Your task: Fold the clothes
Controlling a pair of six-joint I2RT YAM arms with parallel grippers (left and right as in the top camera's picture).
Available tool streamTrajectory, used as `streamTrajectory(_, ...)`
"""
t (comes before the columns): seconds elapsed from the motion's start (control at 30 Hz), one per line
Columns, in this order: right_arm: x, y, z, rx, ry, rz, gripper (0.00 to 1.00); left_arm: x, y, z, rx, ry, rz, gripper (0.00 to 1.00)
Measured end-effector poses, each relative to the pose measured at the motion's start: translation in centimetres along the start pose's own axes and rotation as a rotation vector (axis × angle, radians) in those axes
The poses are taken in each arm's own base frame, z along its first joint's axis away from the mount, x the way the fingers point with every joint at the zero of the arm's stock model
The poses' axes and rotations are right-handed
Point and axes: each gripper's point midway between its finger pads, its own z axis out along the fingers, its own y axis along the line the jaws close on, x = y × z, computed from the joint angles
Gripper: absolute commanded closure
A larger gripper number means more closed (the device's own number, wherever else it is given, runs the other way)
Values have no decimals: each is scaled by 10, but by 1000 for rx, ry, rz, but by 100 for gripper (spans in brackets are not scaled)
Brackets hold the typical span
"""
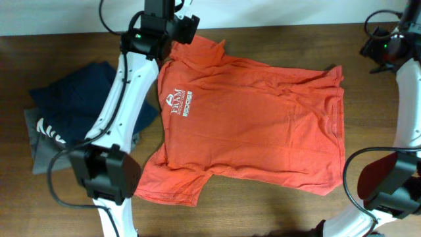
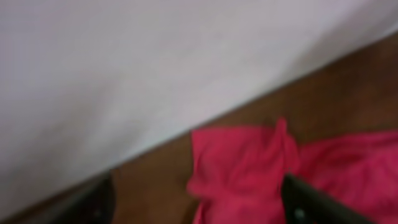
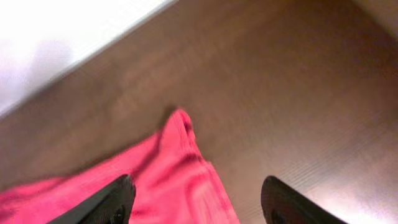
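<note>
The orange-red T-shirt (image 1: 250, 125) lies spread flat on the wooden table, neck to the left, hem to the right, white chest logo facing up. My left gripper (image 1: 187, 26) hovers open at the far edge, above the shirt's far sleeve (image 2: 242, 168); its fingers are high over that sleeve without touching cloth. My right gripper (image 1: 385, 49) is open at the far right, above and beyond the shirt's far hem corner (image 3: 180, 155), holding nothing.
A navy blue garment (image 1: 85, 99) with white lettering lies over a grey folded garment (image 1: 43, 148) at the table's left. A white wall (image 2: 124, 74) runs along the table's far edge. Bare wood (image 3: 298, 93) shows to the right of the hem.
</note>
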Motion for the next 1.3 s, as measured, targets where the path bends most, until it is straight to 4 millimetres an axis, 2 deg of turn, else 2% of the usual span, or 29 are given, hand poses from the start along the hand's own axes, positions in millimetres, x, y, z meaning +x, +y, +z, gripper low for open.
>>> streamTrajectory(0.1,15,1,-11,-30,61,0,30,-6,8,-32,-14,9,-6,1)
streamTrajectory(0.2,27,10,-29,-98,107,0,30,-11,14,-75,-17,18,-5,1)
streamTrajectory(0.4,41,23,-78,-211,127,-7,30,-21,26,-163,-31,-8,-8,1)
streamTrajectory(0.5,42,27,-108,-255,95,-24,29,-17,28,-196,-29,-2,-18,1)
streamTrajectory(0.63,49,26,-152,-293,49,-36,28,3,26,-221,-15,62,-66,1)
streamTrajectory(0.77,72,20,-184,-297,77,-37,28,24,21,-224,-1,146,-131,1)
streamTrajectory(0.87,97,13,-189,-274,167,-42,28,33,17,-222,12,184,-167,1)
streamTrajectory(0.97,105,11,-185,-264,208,-46,26,44,11,-216,26,233,-196,1)
streamTrajectory(1.1,124,7,-163,-245,284,-43,26,73,1,-199,40,357,-237,1)
streamTrajectory(1.17,137,5,-143,-234,329,-39,26,93,-6,-188,49,439,-243,1)
streamTrajectory(1.3,180,-3,-92,-202,447,-30,26,136,-21,-160,72,596,-240,1)
